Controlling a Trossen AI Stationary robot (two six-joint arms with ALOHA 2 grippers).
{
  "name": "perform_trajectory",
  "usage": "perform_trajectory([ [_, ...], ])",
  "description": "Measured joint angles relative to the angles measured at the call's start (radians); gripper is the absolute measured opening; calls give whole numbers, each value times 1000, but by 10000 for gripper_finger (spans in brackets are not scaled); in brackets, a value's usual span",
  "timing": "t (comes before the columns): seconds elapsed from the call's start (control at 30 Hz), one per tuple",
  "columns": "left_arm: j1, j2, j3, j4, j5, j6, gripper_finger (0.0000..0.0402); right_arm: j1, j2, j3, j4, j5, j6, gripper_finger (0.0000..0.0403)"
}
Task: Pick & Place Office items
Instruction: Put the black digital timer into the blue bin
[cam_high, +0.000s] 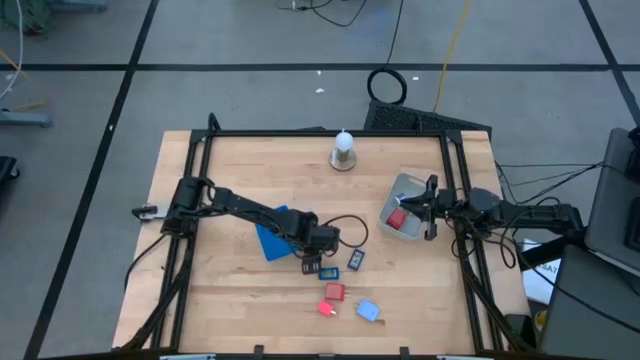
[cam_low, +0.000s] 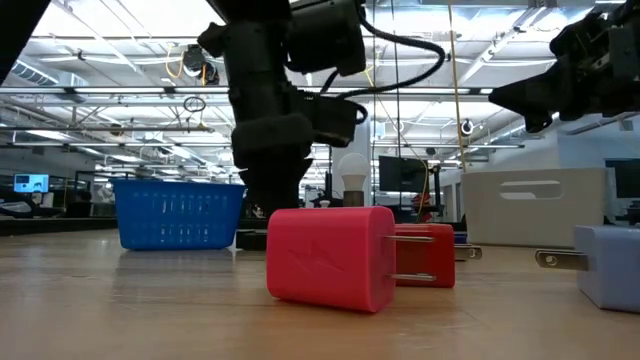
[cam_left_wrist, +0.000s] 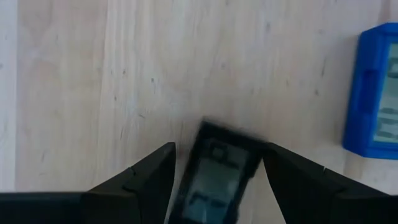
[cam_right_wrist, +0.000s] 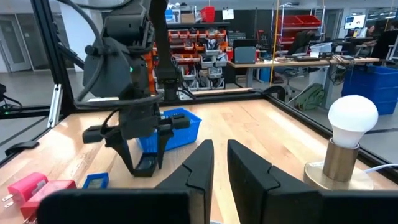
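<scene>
Office items lie scattered on the worktop (cam_high: 230, 290): two red blocks (cam_high: 333, 292) (cam_high: 326, 308), one light-blue block (cam_high: 367, 311), two blue rectangles (cam_high: 356, 259), and one dark rectangle (cam_left_wrist: 214, 180) sitting between the left pincer's (cam_left_wrist: 217, 171) spread fingers, which straddle it without closing on it. Right pincer (cam_high: 430, 208), fingers nearly together and empty, hovers over the grey container (cam_high: 410, 185) holding one red piece (cam_high: 397, 220).

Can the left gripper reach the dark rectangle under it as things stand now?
Probably yes. The left gripper is open and straddles the dark rectangle on the table; nothing lies between fingers and piece. The blue pieces sit apart.
</scene>
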Motion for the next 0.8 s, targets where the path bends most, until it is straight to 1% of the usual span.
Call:
perform_trajectory([
  [0.2, 4, -3, 0, 8, -1, 22, 246, 0, 23, 0, 6, 0, -1, 36],
  [0.37, 3, -3, 0, 8, -1, 141, 246, 0, 30, 0, 6, 0, -3, 36],
  [0.53, 3, -14, 0, 4, 0, 205, 246, 0, 30, 0, 7, 0, -3, 36],
  [0.63, 3, -13, 0, -24, 5, 212, 246, 0, 30, 0, 7, 0, -3, 36],
  [0.8, 9, -5, 0, -38, 43, 225, 246, 0, 30, 0, 7, 0, -3, 35],
])
